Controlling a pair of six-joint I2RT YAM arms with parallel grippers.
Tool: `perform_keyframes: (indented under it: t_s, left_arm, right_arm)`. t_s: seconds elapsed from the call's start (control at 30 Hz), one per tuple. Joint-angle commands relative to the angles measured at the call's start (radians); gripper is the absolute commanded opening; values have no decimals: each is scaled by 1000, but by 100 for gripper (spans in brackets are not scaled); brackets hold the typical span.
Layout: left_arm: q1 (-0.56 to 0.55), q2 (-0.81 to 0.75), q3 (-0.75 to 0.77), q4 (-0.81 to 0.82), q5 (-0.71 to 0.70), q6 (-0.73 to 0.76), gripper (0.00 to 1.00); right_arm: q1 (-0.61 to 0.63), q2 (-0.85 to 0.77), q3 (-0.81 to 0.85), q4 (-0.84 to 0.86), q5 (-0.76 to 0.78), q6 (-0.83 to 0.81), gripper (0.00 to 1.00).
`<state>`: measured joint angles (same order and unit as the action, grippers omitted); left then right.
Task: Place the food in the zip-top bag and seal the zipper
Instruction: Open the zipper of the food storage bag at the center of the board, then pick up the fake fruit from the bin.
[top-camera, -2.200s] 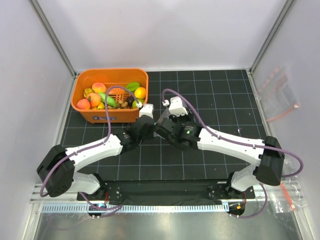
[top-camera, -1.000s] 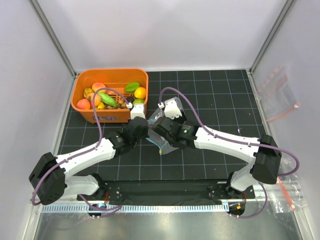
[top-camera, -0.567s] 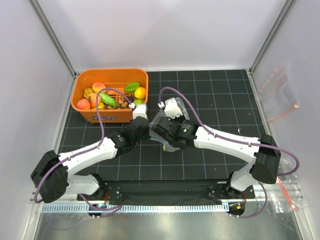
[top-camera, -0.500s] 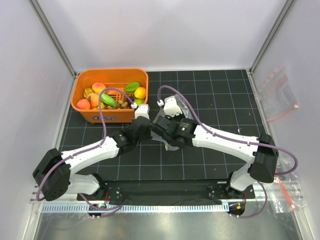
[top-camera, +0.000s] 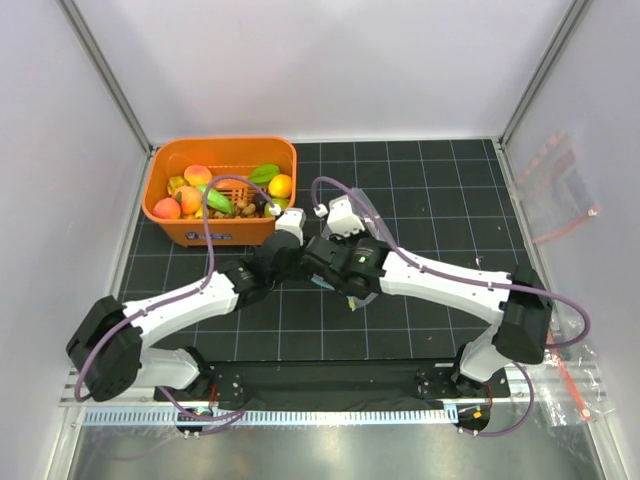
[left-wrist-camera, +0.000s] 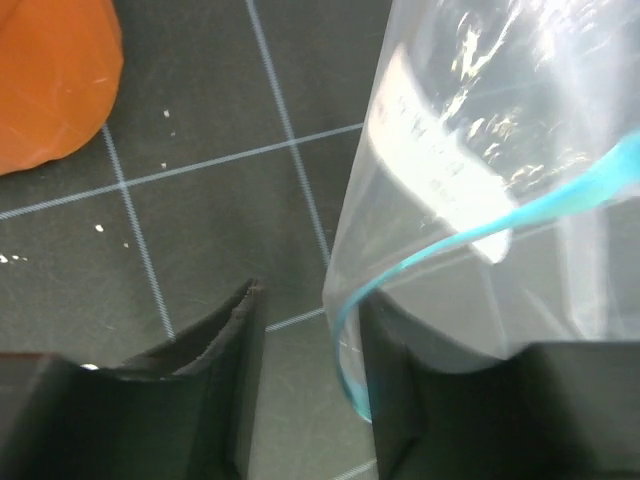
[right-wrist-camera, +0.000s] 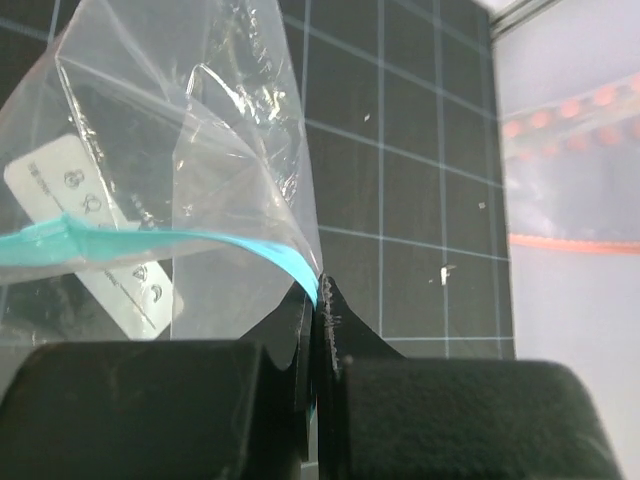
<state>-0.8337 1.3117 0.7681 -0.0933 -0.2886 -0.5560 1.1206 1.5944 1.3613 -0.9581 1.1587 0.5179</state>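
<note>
The clear zip-top bag with a white label hangs from my right gripper, which is shut on its teal zipper strip. My left gripper is open. The bag's teal edge curves between its fingers, close against the right finger. In the top view both grippers, left and right, meet mid-table, and the arms hide most of the bag. The food, peaches, green pieces, a lemon and brown balls, lies in the orange basket.
The basket stands at the back left, its corner close to my left gripper. Another clear bag with a pink-red strip lies against the right wall; it also shows in the right wrist view. The mat is a black grid.
The left gripper has moved right, up to the bag's mouth. The right gripper has shifted slightly left with the bag, and the arms now hide the bag from above.
</note>
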Motion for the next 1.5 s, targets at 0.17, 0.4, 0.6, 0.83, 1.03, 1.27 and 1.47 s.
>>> perform_keyframes:
  t_s: [0.17,0.4,0.6,0.83,1.03,1.27,1.47]
  left_arm:
    - [-1,-179,-39,55,40,39,72]
    - [-1,-386,-73,38,37,67,100]
    - [5,-448,29,-83,-225,47,100]
    - [119,-229,262,-195,-343,16,100]
    - [290,10,518,-348,-250,-10,100]
    - [413,358,838,-597,-196,129,100]
    - [438,653,1056,-804,-187,195,100]
  right_arm:
    - [-102,-191,-134,259,-251,-119,1]
    - [-130,-169,-128,243,-269,-108,1]
    - [-140,-166,-134,256,-290,-107,1]
    - [-140,-200,-162,286,-320,-111,1]
    - [-142,-202,-166,298,-341,-114,1]
    - [-142,-202,-165,305,-360,-117,1]
    - [-143,-208,-174,314,-366,-119,1]
